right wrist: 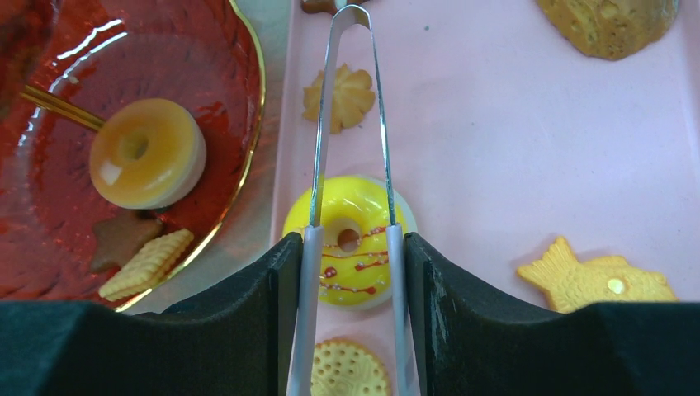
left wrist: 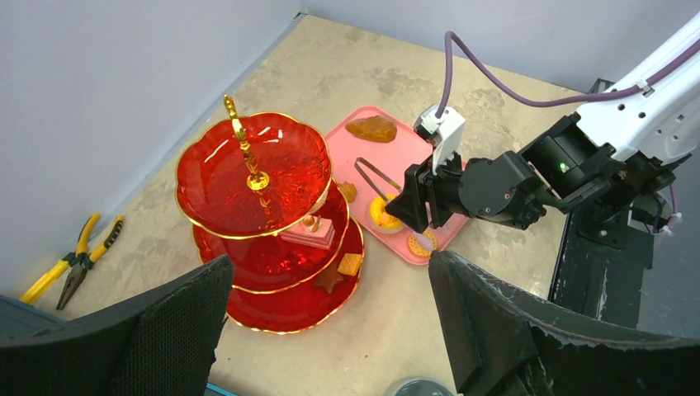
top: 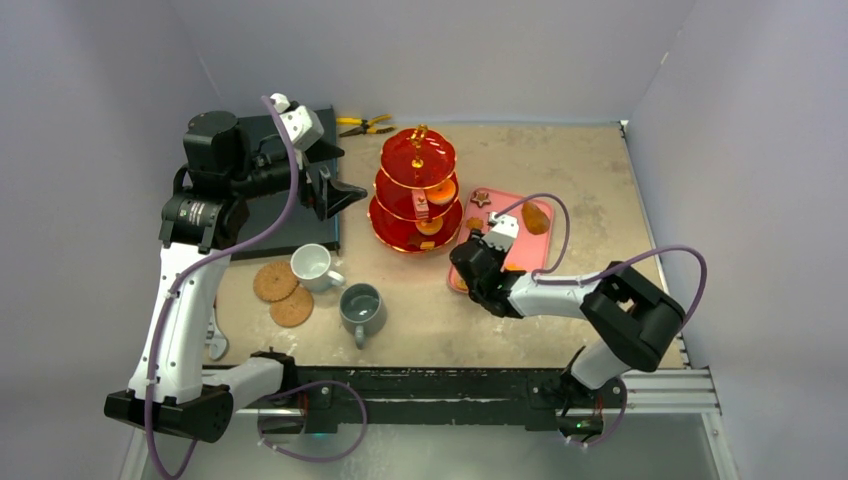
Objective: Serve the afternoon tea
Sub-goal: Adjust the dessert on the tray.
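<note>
My right gripper (right wrist: 350,243) is shut on metal tongs (right wrist: 351,124), its pads pressing the two grey-sleeved arms. The tongs hang low over a yellow iced doughnut (right wrist: 355,206) on the pink tray (right wrist: 495,124), and their arms meet at the far end. The red three-tier stand (top: 417,190) stands just left of the tray, with an orange doughnut (right wrist: 147,163), a star biscuit (right wrist: 124,238) and a ridged biscuit (right wrist: 148,264) on its tiers. My left gripper (top: 335,175) hovers open and empty, high to the stand's left. The white mug (top: 313,266), grey mug (top: 361,308) and two cork coasters (top: 275,281) sit front left.
The tray also holds a round biscuit (right wrist: 351,371), a fish-shaped biscuit (right wrist: 603,280), a flower cookie (right wrist: 345,97) and a brown pastry (right wrist: 611,25). Yellow-handled pliers (top: 364,125) lie by the back wall. A dark slab (top: 285,225) lies under the left arm.
</note>
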Controlling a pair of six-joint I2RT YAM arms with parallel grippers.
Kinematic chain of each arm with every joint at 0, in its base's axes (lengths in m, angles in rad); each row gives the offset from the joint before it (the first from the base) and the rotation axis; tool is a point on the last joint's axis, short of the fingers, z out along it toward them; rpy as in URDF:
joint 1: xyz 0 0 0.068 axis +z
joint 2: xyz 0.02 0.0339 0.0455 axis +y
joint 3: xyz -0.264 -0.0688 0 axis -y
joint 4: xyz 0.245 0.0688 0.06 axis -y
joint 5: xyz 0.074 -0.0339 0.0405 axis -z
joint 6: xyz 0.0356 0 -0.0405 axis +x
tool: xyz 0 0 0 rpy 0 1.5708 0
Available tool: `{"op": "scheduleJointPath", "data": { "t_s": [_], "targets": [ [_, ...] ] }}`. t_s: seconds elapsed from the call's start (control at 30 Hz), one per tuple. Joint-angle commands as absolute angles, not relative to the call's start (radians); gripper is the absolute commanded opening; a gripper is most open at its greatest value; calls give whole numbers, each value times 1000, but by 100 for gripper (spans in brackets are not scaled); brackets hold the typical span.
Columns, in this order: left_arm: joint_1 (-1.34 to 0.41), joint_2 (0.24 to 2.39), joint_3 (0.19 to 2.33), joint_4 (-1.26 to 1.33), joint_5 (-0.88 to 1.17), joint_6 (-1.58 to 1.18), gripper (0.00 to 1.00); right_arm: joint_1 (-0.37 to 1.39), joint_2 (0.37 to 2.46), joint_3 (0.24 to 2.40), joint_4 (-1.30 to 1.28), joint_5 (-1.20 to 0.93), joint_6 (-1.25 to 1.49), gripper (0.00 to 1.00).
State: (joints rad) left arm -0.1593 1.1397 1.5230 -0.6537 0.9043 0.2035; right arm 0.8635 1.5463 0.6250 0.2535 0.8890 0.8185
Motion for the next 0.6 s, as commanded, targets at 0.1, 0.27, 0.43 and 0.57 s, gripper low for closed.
{"op": "scheduleJointPath", "data": {
  "t_s": [0.1,0.27,0.43,0.57],
  "targets": [
    [-160,1131,1525,-646,925,221,88,876,1550,665,363,935,788,49],
    [-160,1132,1526,-647,923,221,88,876,1595,672,396,931,786,49],
    [-160,1131,1532,-660,919,231,88,879,1639,681,396,924,800,50],
    [-160,1131,1532,-661,919,235,88,878,1650,670,393,924,814,52]
  ]
}}
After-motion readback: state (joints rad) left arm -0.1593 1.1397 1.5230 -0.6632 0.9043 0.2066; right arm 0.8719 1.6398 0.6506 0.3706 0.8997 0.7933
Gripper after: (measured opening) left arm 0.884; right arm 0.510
